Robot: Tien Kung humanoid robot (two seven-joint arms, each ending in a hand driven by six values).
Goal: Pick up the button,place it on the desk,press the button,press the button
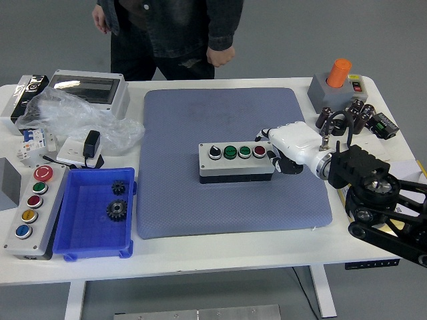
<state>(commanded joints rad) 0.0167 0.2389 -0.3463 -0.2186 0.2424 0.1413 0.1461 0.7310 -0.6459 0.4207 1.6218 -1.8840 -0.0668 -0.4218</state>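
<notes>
A grey button box (235,163) with a black knob, two green buttons and a red button (259,151) lies flat in the middle of the blue-grey mat (220,207). My right hand (275,152), white on a black arm, is at the box's right end. Its fingers curl over the top edge beside the red button and the thumb sits low against the end face. The left arm is out of view.
A blue bin (67,250) with two black gears (117,209) and a grey control box (13,220) stand front left. A plastic bag (73,120) and a grey enclosure (90,90) are back left. An orange-topped box (337,83) and black parts (347,117) are back right. A person (173,33) stands at the far edge.
</notes>
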